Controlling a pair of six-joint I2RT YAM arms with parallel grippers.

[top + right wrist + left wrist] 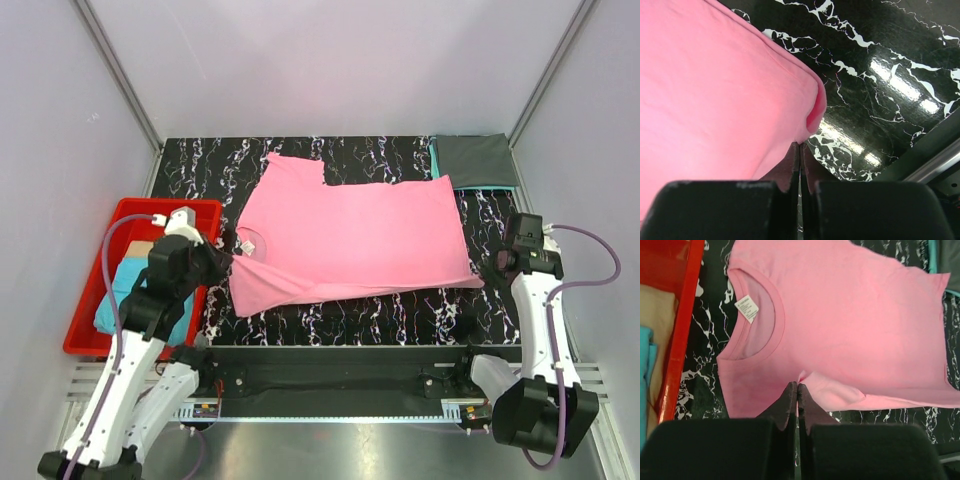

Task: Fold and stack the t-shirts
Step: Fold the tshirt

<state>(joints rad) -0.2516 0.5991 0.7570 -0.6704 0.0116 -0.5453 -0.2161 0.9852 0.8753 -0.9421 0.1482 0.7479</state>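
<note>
The bright pink t-shirt [350,240] lies spread on the black marbled table [400,320], its collar and white label [746,308] toward the left. My left gripper [228,257] is shut on a pinch of pink cloth near the collar side [798,384]. My right gripper [487,272] is shut on the shirt's near right corner [800,144]. A folded dark grey t-shirt [477,161] lies on a teal one [436,160] at the back right. A light blue t-shirt [128,285] lies in the red bin [125,212].
The red plastic bin stands left of the table and also holds a beige cloth [143,247]. Grey walls enclose the table on three sides. A metal rail [330,385] runs along the near edge between the arm bases.
</note>
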